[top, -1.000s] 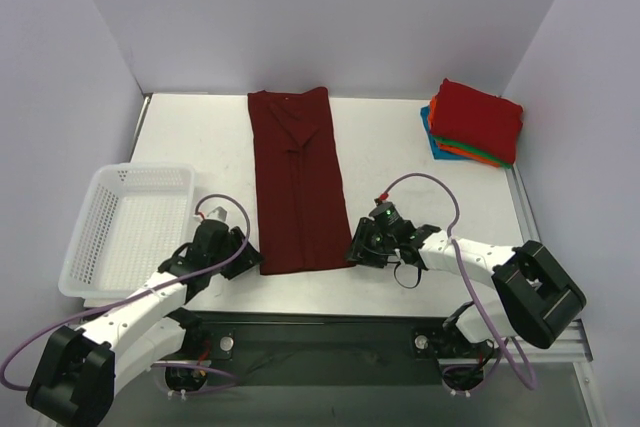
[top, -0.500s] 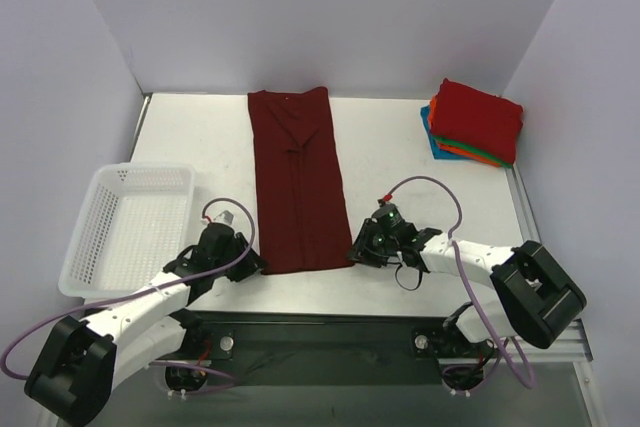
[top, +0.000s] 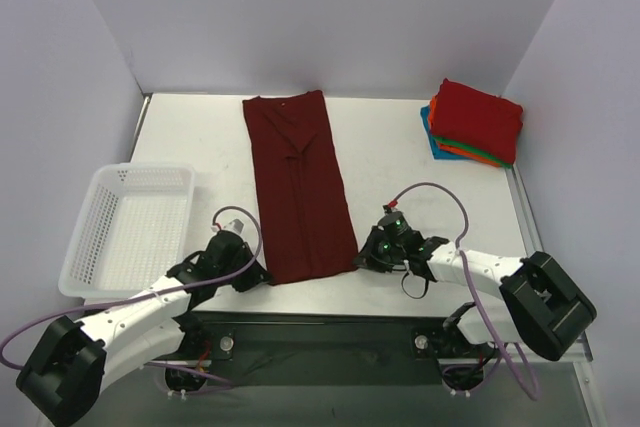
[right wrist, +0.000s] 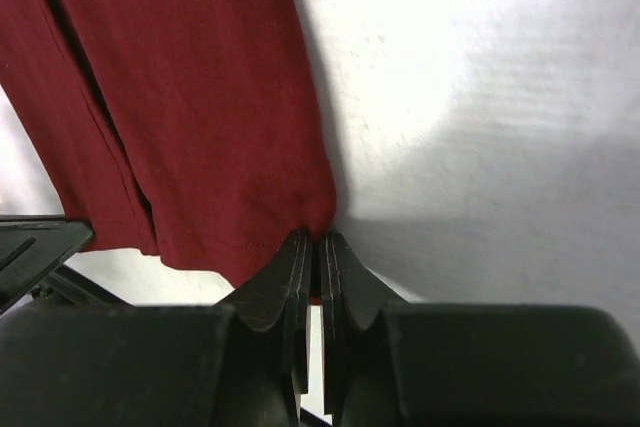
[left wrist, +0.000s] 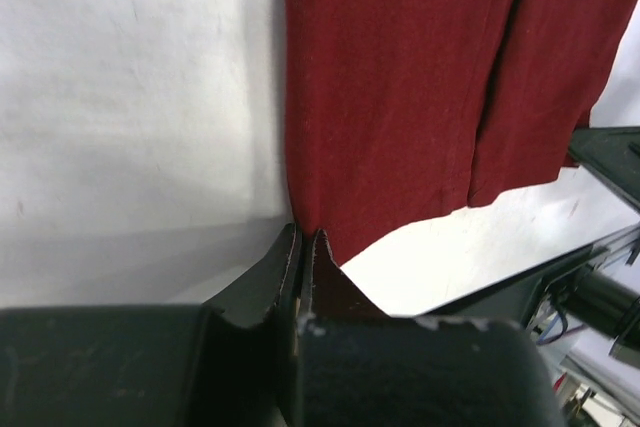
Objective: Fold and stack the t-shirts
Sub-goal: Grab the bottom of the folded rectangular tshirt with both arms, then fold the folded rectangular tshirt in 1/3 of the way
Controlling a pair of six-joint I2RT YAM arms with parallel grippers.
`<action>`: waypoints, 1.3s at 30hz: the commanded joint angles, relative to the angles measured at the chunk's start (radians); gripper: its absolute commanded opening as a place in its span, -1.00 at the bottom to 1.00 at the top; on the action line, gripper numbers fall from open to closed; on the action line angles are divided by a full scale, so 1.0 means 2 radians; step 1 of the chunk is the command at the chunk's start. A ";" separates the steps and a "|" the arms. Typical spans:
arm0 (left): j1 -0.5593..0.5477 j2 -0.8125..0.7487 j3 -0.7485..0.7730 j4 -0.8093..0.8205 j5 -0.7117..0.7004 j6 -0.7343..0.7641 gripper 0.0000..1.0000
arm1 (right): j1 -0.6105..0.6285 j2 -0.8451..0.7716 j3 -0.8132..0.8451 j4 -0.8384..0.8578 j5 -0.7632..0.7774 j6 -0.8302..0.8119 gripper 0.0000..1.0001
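**Q:** Where is the shirt that is being worked on?

**A:** A maroon shirt lies flat on the white table, already narrowed into one long strip. Seen from above, its long axis runs from 6 o'clock to 12 o'clock, leaning slightly toward 11. The collar is at the far end and the hem is nearest the robot.

**Q:** What are the claws doing?

**A:** Both are squeezed narrow on the hem. The left claw pinches the corner at 7 o'clock and the right claw pinches the corner at 5 o'clock. Each wrist view shows cloth running right into the tips of that claw.

**Q:** Which way does the cloth lie from them?

**A:** Straight ahead at 12 o'clock, the whole strip stretching away from both claws. Each arm is equally near its own corner, so the fold would likely carry the hem forward toward the collar.

**Q:** Anything else?

**A:** A stack of folded shirts sits at 2 o'clock, red on top. A white basket sits at 9 o'clock.
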 commanded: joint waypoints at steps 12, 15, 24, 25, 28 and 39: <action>-0.114 -0.159 0.014 -0.175 -0.044 -0.053 -1.00 | 0.139 -0.173 -0.047 -0.179 0.106 0.052 -1.00; -0.114 -0.165 0.024 -0.176 -0.049 -0.047 -1.00 | 0.141 -0.170 -0.016 -0.199 0.119 0.035 -1.00; -0.113 -0.069 0.050 -0.106 -0.040 -0.034 -1.00 | 0.139 -0.080 0.060 -0.201 0.123 0.003 -1.00; -0.113 -0.067 0.049 -0.097 -0.039 -0.035 -1.00 | 0.138 -0.079 0.061 -0.200 0.121 0.005 -1.00; -0.112 -0.073 0.047 -0.094 -0.040 -0.040 -1.00 | 0.136 -0.080 0.064 -0.198 0.123 0.005 -1.00; 0.012 0.029 0.157 -0.053 0.017 0.040 -1.00 | 0.035 -0.004 0.186 -0.199 0.066 -0.056 -1.00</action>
